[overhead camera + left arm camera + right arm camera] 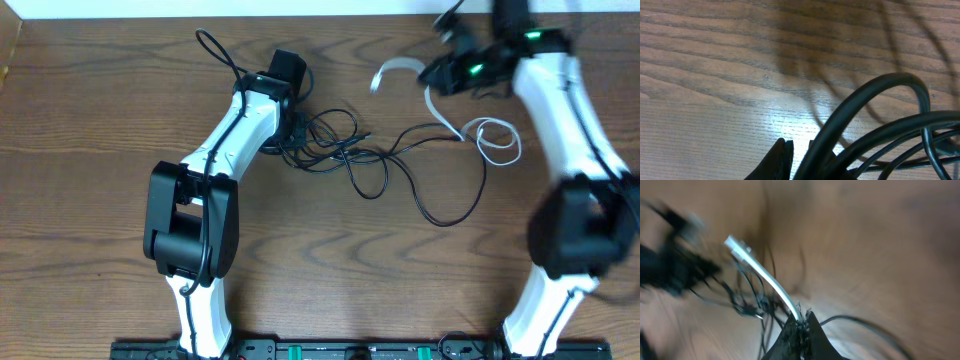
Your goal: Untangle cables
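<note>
Both jaws grip: right the white cable [765,277] near the far edge [300,19], left the black cables [345,150].

Viewed straight down over the whole table [90,110], and obliquely at close range from each wrist, sharing the cables [330,145].
</note>
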Available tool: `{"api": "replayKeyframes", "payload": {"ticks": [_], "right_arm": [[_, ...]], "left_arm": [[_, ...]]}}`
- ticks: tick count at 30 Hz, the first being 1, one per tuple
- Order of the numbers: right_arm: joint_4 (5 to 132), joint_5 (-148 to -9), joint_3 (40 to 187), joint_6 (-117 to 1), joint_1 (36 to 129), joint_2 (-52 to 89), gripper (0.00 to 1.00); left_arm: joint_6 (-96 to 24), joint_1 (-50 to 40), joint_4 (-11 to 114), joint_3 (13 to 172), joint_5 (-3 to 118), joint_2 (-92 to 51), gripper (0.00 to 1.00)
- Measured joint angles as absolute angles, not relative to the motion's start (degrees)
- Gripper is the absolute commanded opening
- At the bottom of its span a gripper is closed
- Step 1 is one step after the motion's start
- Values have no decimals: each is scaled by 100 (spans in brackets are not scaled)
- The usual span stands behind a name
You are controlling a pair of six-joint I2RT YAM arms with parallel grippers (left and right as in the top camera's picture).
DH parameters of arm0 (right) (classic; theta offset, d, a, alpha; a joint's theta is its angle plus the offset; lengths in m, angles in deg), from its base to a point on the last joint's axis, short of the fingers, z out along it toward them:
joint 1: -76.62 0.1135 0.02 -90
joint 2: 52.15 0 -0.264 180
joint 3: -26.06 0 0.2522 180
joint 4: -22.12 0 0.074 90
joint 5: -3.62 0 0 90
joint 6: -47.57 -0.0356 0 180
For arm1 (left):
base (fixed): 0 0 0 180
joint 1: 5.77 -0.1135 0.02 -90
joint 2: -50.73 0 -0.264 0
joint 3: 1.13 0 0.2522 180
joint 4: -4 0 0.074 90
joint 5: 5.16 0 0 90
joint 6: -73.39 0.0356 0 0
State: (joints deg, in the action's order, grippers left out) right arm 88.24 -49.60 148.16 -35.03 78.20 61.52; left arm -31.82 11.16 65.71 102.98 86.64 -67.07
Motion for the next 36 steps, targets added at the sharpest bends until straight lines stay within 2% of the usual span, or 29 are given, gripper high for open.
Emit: {"api": "replayKeyframes", "payload": {"ticks": [6,10,14,18,23,31,36], "right_arm": [[9454,-5994,15106,-4198,7018,4974,1],[10151,-6781,15032,-4397,6837,5083,1],[10326,-7476,14671,-4683,6839,5444,2],[10348,-8269,14201,-5118,6819,5728,11],[10223,-8593,13874,-5407,6716,5792,32],[9622,-8346,13135,-5793,6264,5792,49],[9034,-7996,12422,-5997,6222,5792,51]], "left_arm": [[-3182,1116,6566,10298,8666,-6707,17],[-3182,1116,6525,10298,8666,-6707,17],[-3182,1116,6523,10298,8664,-6707,17],[-3182,1116,6525,10298,8664,-6707,17],[-3182,1116,6525,10298,8664,-6707,17],[-3182,1116,6520,10298,8664,-6707,17],[-3182,1116,6520,10298,8666,-6707,17]]}}
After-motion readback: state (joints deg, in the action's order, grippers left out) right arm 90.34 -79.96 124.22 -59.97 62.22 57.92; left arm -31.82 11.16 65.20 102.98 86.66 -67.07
